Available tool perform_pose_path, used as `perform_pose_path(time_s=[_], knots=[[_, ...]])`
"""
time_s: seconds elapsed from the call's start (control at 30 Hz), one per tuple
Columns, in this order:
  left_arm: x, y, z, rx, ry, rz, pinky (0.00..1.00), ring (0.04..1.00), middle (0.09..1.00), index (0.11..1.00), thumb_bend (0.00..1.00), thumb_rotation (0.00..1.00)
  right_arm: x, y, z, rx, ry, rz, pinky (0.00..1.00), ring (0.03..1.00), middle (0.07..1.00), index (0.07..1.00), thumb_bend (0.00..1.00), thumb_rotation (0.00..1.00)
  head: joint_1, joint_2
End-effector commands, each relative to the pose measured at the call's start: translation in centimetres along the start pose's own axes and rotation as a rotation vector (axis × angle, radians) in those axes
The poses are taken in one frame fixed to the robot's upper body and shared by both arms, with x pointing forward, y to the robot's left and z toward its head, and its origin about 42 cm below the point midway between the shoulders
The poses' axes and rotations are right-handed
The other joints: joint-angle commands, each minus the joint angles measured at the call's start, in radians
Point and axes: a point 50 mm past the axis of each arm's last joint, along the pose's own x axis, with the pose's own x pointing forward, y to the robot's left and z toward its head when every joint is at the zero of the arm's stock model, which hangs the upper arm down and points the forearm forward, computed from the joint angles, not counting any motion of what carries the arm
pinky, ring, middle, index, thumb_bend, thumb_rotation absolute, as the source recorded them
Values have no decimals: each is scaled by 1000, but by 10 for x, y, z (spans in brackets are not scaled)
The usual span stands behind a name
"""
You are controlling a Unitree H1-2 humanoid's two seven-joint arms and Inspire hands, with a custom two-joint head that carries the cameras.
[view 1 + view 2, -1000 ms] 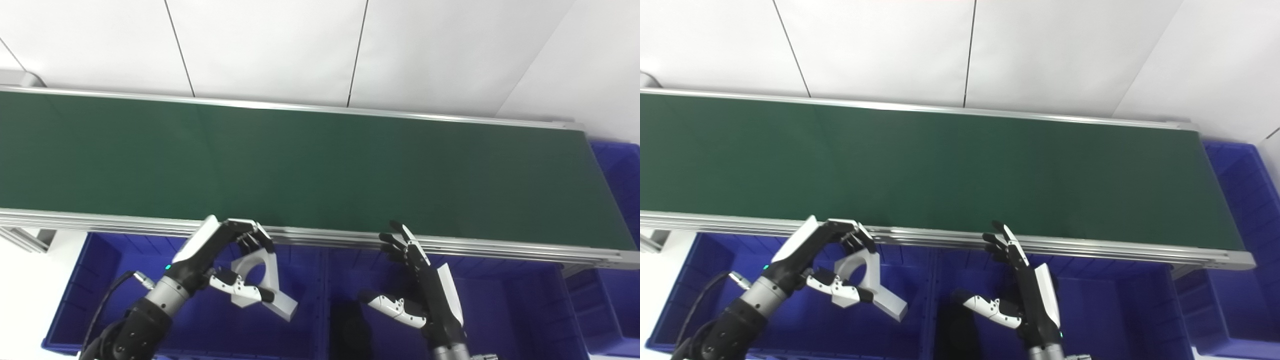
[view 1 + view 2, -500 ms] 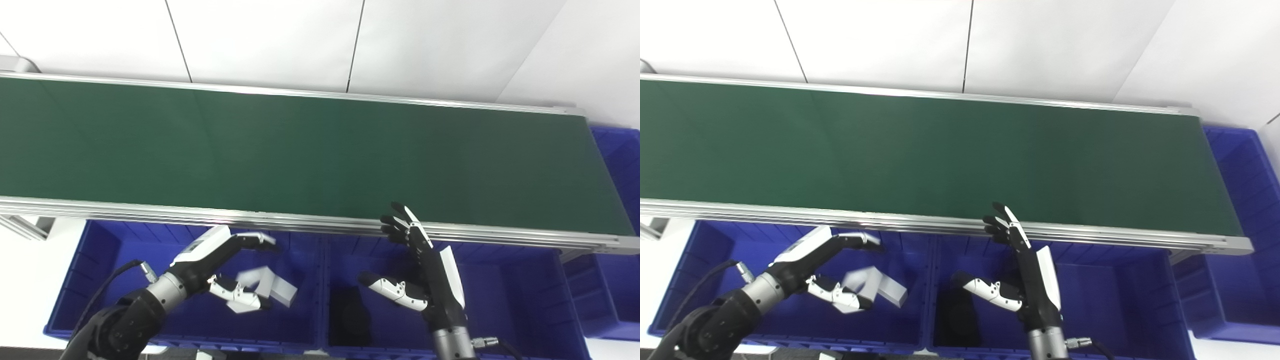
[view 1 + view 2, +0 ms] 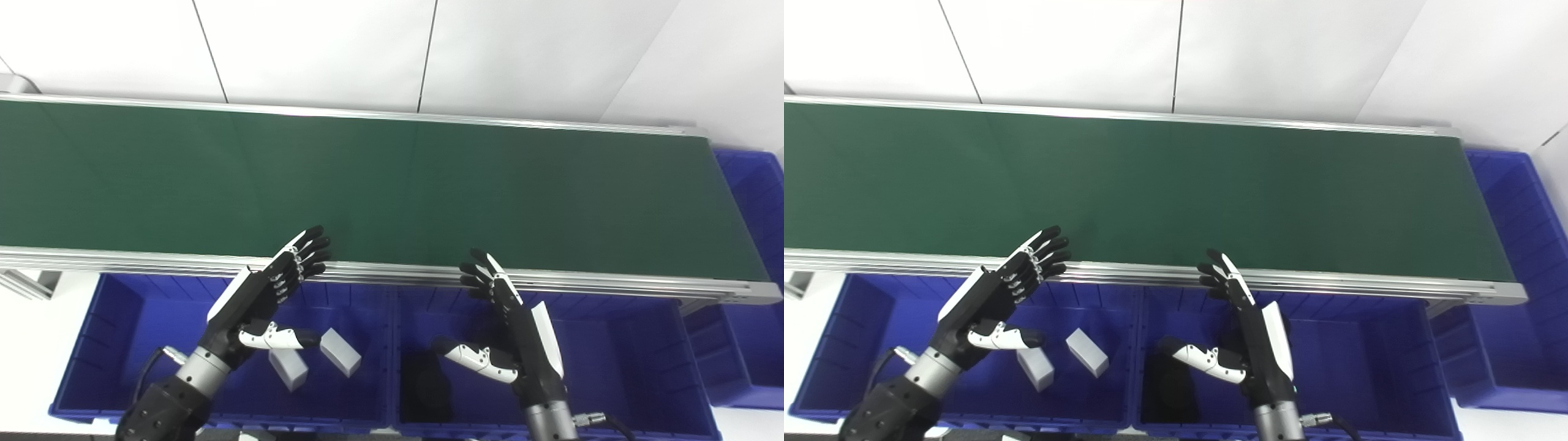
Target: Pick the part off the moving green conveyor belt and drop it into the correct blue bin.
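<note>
Two pale grey block ends (image 3: 339, 360) show in the left blue bin (image 3: 122, 318), lying on its floor just beside my left hand's thumb. They may be two arms of one forked part; I cannot tell, since the thumb covers where they would meet. It looks rigid and light, a plastic or cast piece with flat faces and square edges. I judge those flat sides the best place to take hold, fingers on one face and thumb on the other, and the smooth finish could slip under a loose pinch.

My left hand (image 3: 263, 300) is spread wide and holds nothing, fingertips up over the near rail of the conveyor belt (image 3: 392, 177). My right hand (image 3: 508, 324) is also spread and empty, poised over the middle blue bin (image 3: 612, 343), where a dark shape (image 3: 429, 386) lies on the floor; what it is I cannot make out.

By count: one belt, bare of parts across its visible length; three blue bins, the third (image 3: 1513, 257) at the belt's far right end; two hands; the grey piece or pieces described. I judge the drop done on this side.
</note>
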Motion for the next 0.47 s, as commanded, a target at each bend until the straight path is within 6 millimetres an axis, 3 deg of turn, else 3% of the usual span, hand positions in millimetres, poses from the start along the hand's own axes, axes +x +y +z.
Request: perform_pose_path(time_s=[0.0, 0.43], knots=[[1, 3, 5, 8, -68, 17, 873, 893, 921, 936, 1000, 338, 2, 0, 10, 10, -27, -8, 762, 804, 844, 920, 783, 456, 3, -1], [-2, 5, -1, 33, -84, 48, 851, 895, 915, 921, 993, 296, 0, 3, 9, 3, -25, -9, 761, 805, 845, 915, 776, 465, -13, -25]])
